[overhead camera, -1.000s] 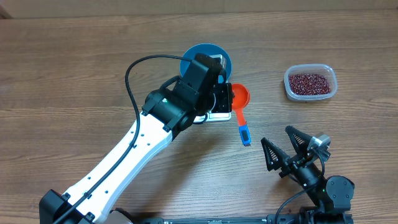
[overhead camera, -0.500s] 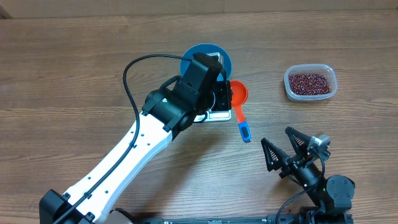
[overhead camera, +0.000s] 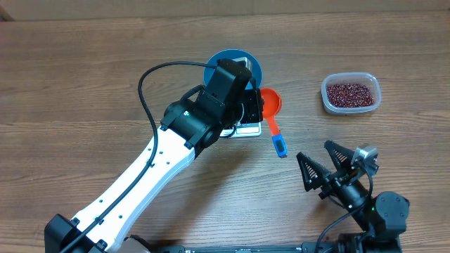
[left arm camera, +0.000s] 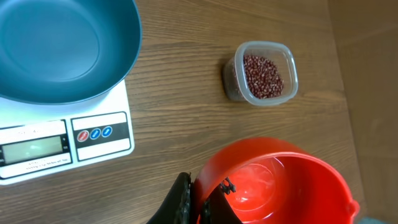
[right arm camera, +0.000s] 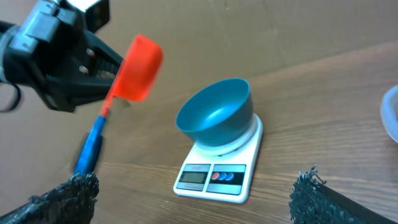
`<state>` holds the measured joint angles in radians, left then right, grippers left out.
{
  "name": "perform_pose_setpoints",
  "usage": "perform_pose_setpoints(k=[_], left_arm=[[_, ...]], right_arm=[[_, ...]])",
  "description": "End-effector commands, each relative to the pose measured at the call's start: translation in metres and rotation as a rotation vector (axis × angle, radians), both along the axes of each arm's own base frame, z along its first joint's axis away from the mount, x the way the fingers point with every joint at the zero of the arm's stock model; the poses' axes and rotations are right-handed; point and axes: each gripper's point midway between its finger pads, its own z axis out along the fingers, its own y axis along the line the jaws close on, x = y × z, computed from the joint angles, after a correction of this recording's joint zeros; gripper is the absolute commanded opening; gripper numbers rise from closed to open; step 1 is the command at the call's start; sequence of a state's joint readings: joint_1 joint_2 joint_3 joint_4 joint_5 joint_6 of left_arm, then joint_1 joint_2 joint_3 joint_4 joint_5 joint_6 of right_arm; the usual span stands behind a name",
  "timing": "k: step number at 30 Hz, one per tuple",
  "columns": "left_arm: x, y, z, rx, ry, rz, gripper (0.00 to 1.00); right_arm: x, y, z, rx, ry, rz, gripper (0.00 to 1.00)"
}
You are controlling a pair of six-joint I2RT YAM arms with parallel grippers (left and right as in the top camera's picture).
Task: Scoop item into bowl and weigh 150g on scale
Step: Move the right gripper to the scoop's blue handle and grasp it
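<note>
Pinched in the closed left jaws beside the round blue bowl [overhead camera: 228, 56], the empty red plastic scoop [overhead camera: 271, 105] may be twisted loose when small red-brown beans [overhead camera: 351, 94] are dug from the clear plastic tub [left arm camera: 231, 81]; the right jaws are spread open.

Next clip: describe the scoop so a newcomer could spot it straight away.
Start at the white scale carrying the blue bowl mid-table. Just beside it, on the side toward the clear tub of beans, the left gripper holds the scoop off the table. It alone has an orange-red cup on a blue handle.
</note>
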<state>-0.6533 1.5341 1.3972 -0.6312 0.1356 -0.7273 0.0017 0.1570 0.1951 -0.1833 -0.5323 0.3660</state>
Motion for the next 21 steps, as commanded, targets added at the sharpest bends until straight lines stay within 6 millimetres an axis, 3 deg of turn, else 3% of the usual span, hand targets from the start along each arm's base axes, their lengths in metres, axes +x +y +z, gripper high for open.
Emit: perform_pose_setpoints(k=[1, 8, 15, 21], left_arm=[[0.003, 0.0, -0.001, -0.018, 0.011, 0.042, 0.04], [0.008, 0.002, 0.002, -0.111, 0.087, 0.185, 0.05], [0.014, 0.009, 0.002, -0.253, 0.231, 0.402, 0.04], [0.014, 0.01, 0.003, -0.323, 0.317, 0.415, 0.04]], right_arm=[[0.001, 0.005, 0.033, 0.006, 0.013, 0.031, 1.0], [0.012, 0.021, 0.07, 0.018, 0.117, 0.145, 1.0], [0.013, 0.036, 0.13, 0.029, 0.06, 0.264, 1.0], [0.021, 0.031, 0.133, 0.022, 0.039, 0.229, 1.0]])
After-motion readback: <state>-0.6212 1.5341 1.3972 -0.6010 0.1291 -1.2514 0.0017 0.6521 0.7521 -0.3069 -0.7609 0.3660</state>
